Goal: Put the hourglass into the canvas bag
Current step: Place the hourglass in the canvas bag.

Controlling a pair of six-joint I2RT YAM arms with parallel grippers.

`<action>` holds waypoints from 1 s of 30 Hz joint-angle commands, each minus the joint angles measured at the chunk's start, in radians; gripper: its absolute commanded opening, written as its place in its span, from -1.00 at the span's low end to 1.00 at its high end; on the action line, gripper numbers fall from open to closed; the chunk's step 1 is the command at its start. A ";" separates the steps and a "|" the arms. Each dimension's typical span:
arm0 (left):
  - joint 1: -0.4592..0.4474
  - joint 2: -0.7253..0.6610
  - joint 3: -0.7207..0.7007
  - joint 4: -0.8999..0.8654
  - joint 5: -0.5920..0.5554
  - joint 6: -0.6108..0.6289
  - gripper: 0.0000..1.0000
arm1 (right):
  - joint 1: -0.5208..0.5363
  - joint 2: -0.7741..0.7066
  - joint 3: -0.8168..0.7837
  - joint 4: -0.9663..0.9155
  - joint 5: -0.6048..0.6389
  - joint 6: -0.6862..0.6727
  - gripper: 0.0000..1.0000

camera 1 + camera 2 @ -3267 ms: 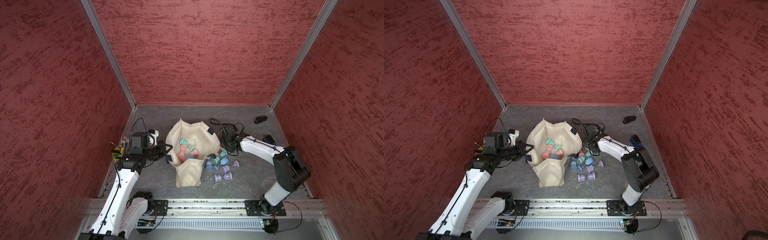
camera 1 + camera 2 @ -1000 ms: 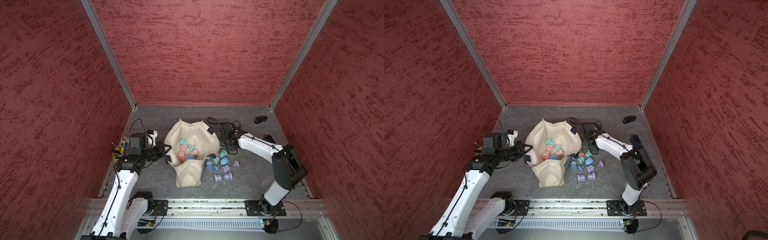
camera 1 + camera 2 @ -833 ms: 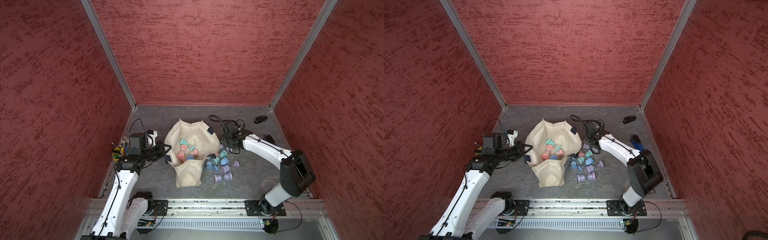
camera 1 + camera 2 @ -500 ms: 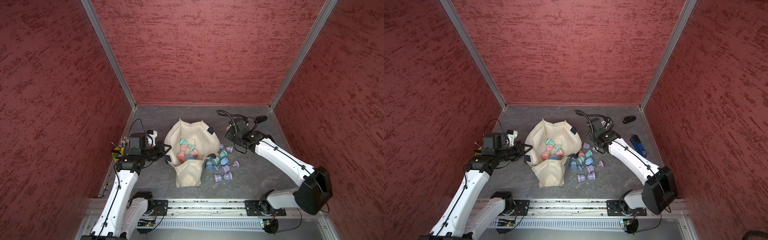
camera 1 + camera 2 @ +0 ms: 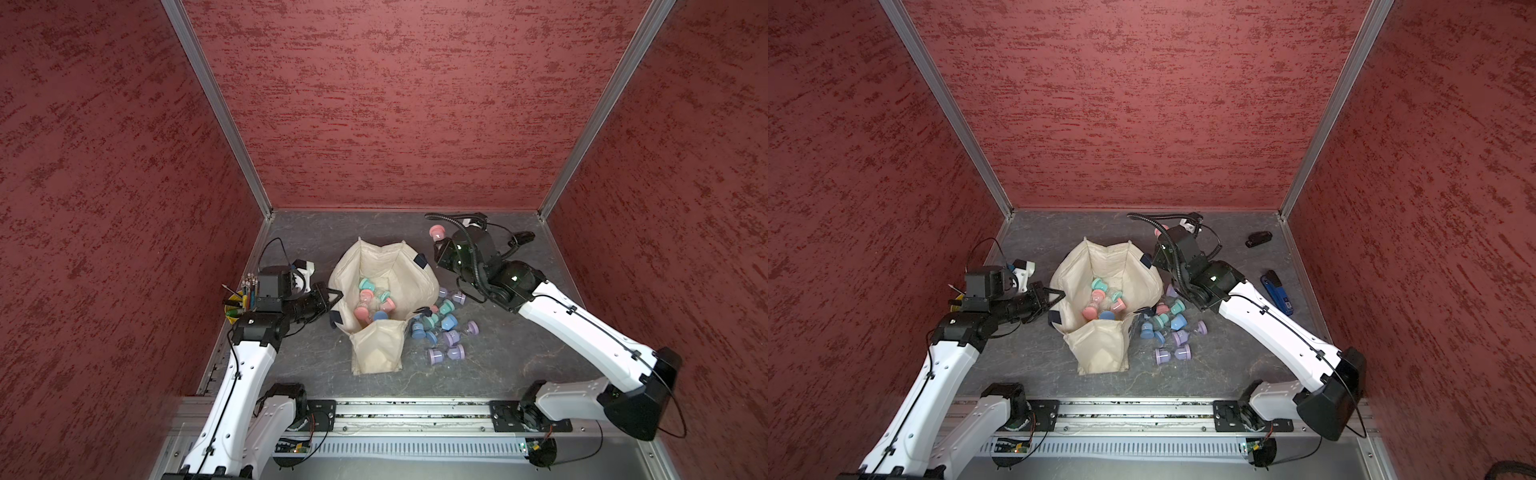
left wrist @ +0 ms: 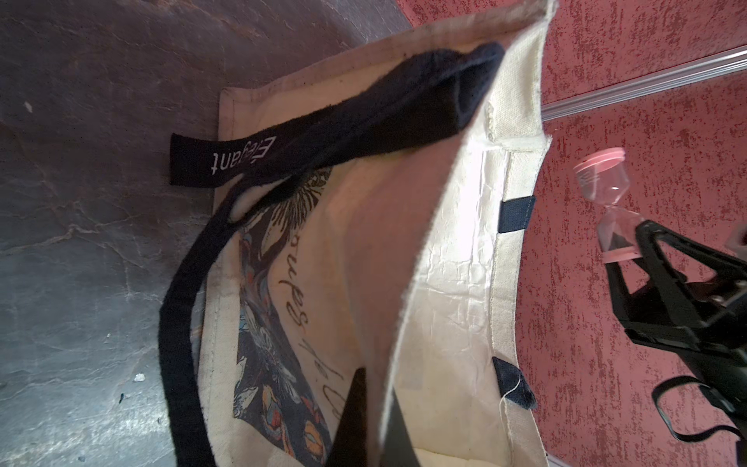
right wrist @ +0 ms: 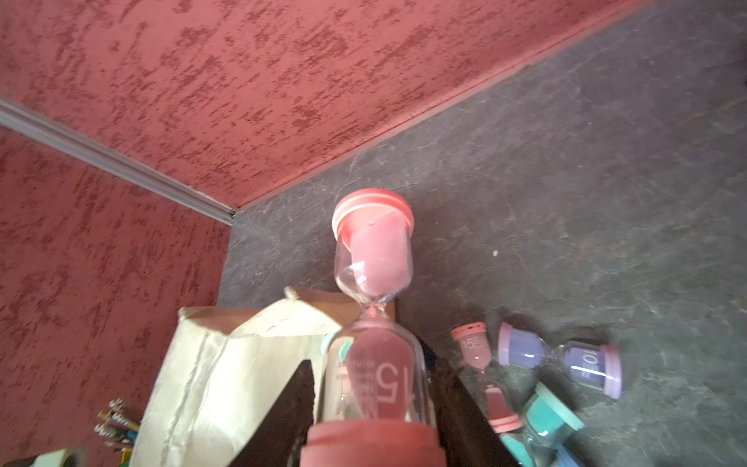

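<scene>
My right gripper (image 7: 374,376) is shut on the lower bulb of a pink hourglass (image 7: 374,258) marked 15. It holds the hourglass raised beside the back right corner of the canvas bag (image 5: 386,266). The hourglass's pink cap (image 5: 437,231) shows in both top views. The cream bag stands open with several hourglasses (image 5: 370,299) inside. My left gripper (image 6: 380,420) is shut on the bag's left rim (image 5: 1059,296), one finger on each side of the cloth. In the left wrist view the pink hourglass (image 6: 606,182) shows beyond the bag's far wall (image 6: 444,283).
Several loose purple, blue, teal and pink hourglasses (image 5: 442,328) lie on the floor right of the bag. A cup of pencils (image 5: 241,299) stands by the left wall. A small black object (image 5: 1258,239) and a blue tool (image 5: 1277,293) lie at the right. Red walls enclose three sides.
My right arm has lifted the pink hourglass up from the pile and carried it toward the back, its elbow swinging out right. The left gripper has kept its hold on the rim.
</scene>
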 commanded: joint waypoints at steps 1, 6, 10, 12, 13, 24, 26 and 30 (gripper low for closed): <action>0.013 -0.022 0.020 0.006 0.021 -0.001 -0.90 | 0.040 0.024 0.057 0.031 0.056 -0.063 -1.00; 0.016 -0.022 0.023 0.002 0.018 0.000 -0.85 | 0.110 0.005 0.056 0.135 0.034 -0.159 -1.00; 0.018 -0.023 0.024 0.000 0.019 -0.005 -0.83 | 0.154 0.026 0.074 0.163 -0.008 -0.223 -1.00; 0.020 -0.025 0.026 -0.004 0.018 -0.006 -0.83 | 0.177 0.037 0.076 0.174 -0.018 -0.247 -1.00; 0.022 -0.025 0.027 -0.006 0.018 -0.008 -0.80 | 0.186 0.042 0.077 0.181 -0.031 -0.259 -1.00; 0.030 -0.030 0.025 -0.007 0.018 -0.020 -0.65 | 0.226 0.069 0.072 0.183 -0.215 -0.342 -1.00; 0.031 -0.029 0.025 -0.006 0.023 -0.023 -0.64 | 0.226 0.071 0.068 0.179 -0.257 -0.355 -1.00; 0.032 -0.028 0.024 -0.004 0.027 -0.025 -0.68 | 0.227 0.076 0.058 0.149 -0.315 -0.389 -1.00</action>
